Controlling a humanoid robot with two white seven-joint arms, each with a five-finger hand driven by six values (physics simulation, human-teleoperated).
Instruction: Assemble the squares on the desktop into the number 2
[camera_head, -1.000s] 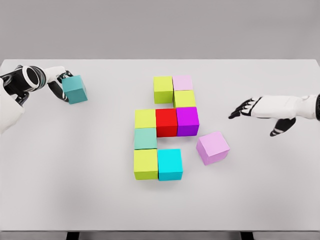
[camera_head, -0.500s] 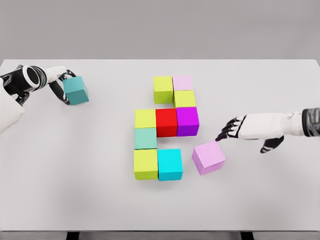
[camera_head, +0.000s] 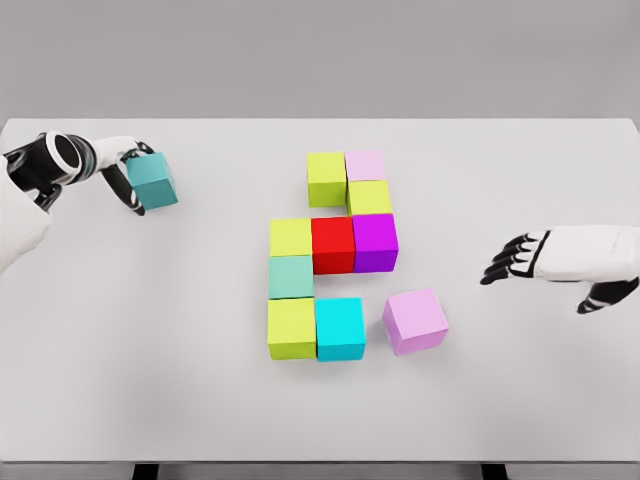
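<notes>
At far left, the left hand apparently grips a teal cube, while the right hand hovers open, empty.

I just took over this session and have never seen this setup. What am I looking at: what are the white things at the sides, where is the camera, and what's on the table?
The picture is a simulator's render from a camera on a humanoid robot's head, looking down at a white table. The white shapes at the sides are its two arms, each ending in a five-finger hand. The left hand grasps a teal cube near the table's left end. The right hand has its fingers spread and holds nothing.

In the middle, nine coloured cubes sit edge to edge in a partly built 2: lime and pale pink on top, lime below, then a lime, red, purple row, a sea-green one, and lime and cyan at the bottom. A lilac cube lies loose, turned askew, just right of the cyan one.
</notes>
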